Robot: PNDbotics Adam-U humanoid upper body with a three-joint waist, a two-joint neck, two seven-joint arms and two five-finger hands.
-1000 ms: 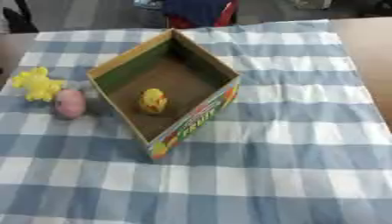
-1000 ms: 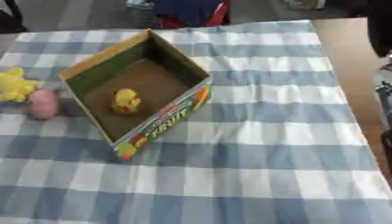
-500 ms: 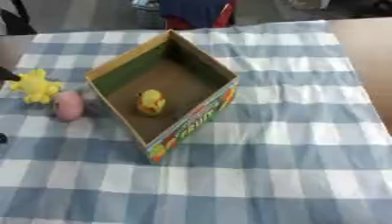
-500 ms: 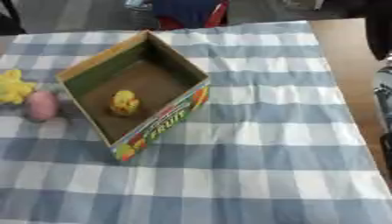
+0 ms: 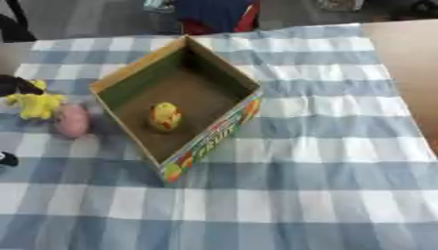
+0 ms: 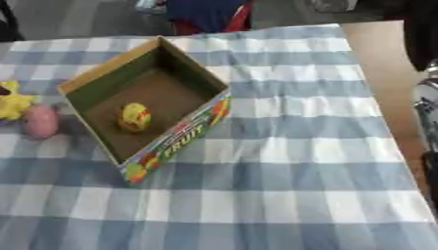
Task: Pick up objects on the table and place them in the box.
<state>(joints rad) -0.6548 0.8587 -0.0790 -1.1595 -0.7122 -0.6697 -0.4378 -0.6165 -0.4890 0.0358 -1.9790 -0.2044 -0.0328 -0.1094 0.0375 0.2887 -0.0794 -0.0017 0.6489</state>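
- The near part of the table is covered by a blue and white checked cloth (image 5: 282, 205), and nothing lies on this near stretch.
- At the far left edge of the left eye view, a small dark part (image 5: 7, 158) shows at the level of the box's near corner; what it is cannot be told.
- At the right edge of the right eye view, dark and silver parts of the robot's right hand (image 6: 427, 105) show beside the bare table; whether its fingers are spread or curled cannot be told.
- The box (image 5: 218, 134) is an open cardboard tray turned corner-on, with a colourful printed side facing near and right; it stands on the cloth left of the middle.
- Inside the box, on its brown floor, lies a yellow rounded toy (image 5: 165, 116), towards the left wall.
- Left of the box, just outside its left wall, a pink egg-shaped object (image 5: 72, 120) rests on the cloth.
- Just beyond it to the left, touching or nearly touching it, lies a yellow soft toy (image 5: 34, 104).
- The left hand (image 5: 15, 84), dark, shows at the left edge just beyond the yellow soft toy; its fingers cannot be made out.
- To the far right, the bare brown table (image 5: 410, 58) shows beyond the cloth's edge.
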